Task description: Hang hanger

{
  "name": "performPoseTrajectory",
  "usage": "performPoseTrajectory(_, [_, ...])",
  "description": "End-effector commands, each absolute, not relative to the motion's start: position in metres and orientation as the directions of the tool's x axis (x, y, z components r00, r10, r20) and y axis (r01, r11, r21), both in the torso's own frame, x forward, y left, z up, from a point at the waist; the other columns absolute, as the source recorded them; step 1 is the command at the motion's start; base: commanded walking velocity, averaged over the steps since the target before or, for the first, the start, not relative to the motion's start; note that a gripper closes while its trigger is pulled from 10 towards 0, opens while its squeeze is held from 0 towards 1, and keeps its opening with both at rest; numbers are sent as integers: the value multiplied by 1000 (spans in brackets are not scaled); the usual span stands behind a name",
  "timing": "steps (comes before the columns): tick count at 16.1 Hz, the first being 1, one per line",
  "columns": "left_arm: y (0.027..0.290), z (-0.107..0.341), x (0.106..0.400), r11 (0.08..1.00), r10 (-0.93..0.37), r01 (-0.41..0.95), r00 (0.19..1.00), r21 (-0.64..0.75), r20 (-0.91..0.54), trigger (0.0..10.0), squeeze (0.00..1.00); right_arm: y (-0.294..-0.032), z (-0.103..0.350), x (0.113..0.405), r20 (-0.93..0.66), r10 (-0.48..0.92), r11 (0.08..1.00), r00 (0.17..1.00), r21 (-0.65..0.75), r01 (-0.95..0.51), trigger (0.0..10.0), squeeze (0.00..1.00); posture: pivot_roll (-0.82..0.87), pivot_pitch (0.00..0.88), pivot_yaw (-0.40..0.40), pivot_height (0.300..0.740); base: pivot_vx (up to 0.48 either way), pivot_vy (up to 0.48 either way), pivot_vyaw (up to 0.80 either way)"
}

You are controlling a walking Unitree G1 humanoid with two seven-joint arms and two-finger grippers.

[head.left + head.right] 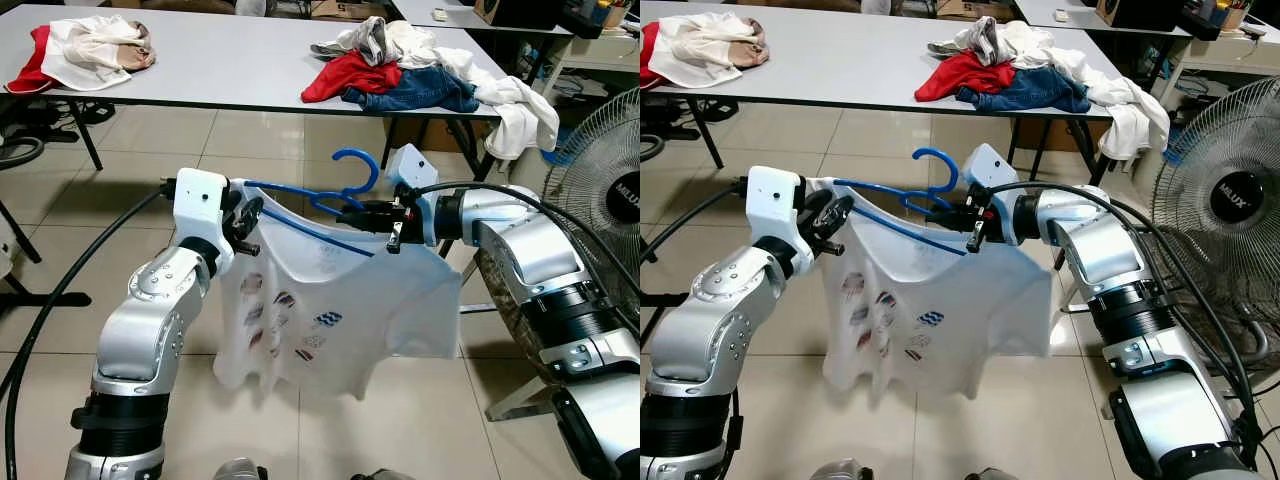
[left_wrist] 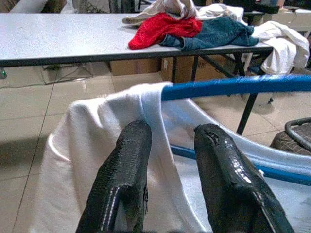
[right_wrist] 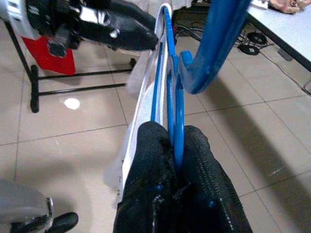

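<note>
A blue plastic hanger (image 1: 356, 160) with a white printed T-shirt (image 1: 330, 320) on it hangs in the air between my two arms, hook pointing up. My right gripper (image 1: 352, 215) is shut on the hanger's neck just under the hook; in the right wrist view its fingertips (image 3: 155, 141) pinch the blue bars (image 3: 167, 73). My left gripper (image 1: 248, 218) is open around the shirt's left shoulder at the hanger's end. In the left wrist view white cloth (image 2: 150, 111) runs between its two fingers (image 2: 136, 141), and the blue hanger arm (image 2: 233, 85) emerges from it.
A long grey table (image 1: 220, 80) stands ahead, with a pile of red, denim and white clothes (image 1: 410, 75) and another heap (image 1: 90, 45) at its left. A standing fan (image 1: 600, 180) is close on the right. Black cables (image 1: 60, 300) trail on the left over tiled floor.
</note>
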State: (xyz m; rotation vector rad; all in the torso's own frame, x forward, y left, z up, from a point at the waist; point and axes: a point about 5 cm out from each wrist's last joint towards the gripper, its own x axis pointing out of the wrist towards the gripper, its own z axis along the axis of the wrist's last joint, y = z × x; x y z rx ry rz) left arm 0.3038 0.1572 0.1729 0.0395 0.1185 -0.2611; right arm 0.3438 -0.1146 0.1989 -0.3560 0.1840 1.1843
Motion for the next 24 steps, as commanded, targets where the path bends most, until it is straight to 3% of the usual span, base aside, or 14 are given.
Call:
performPoseTrajectory(1, [158, 174, 305, 968, -244, 249, 963, 26, -113, 9804, 0, -113, 211, 343, -291, 884, 319, 367, -200, -926, 0, 0, -62, 0, -33, 740, 0, 0, 0])
performPoseTrajectory(2, [160, 174, 307, 969, -240, 244, 964, 28, -116, 9216, 0, -112, 211, 342, -291, 889, 306, 354, -198, -931, 0, 0, -62, 0, -31, 740, 0, 0, 0])
performPoseTrajectory(3, [161, 174, 308, 971, -233, 238, 965, 29, -117, 4627, 0, -111, 211, 341, -291, 891, 300, 348, -198, -933, 0, 0, -65, 0, -28, 740, 0, 0, 0])
performPoseTrajectory(5, [163, 174, 309, 973, -222, 228, 968, 33, -118, 0, 0, -111, 212, 340, -291, 893, 297, 345, -197, -934, 0, 0, -67, 0, -26, 740, 0, 0, 0])
performPoseTrajectory(15, [164, 178, 309, 963, -254, 260, 964, 76, -82, 0, 0, -113, 206, 343, -324, 873, 318, 364, -187, -930, 0, 0, -57, 0, -32, 740, 0, 0, 0])
performPoseTrajectory(24, [133, 178, 296, 833, -511, 532, 845, 155, -156, 0, 0, -115, 197, 353, -386, 812, 397, 437, -183, -899, 0, 0, -43, 0, -37, 740, 0, 0, 0])
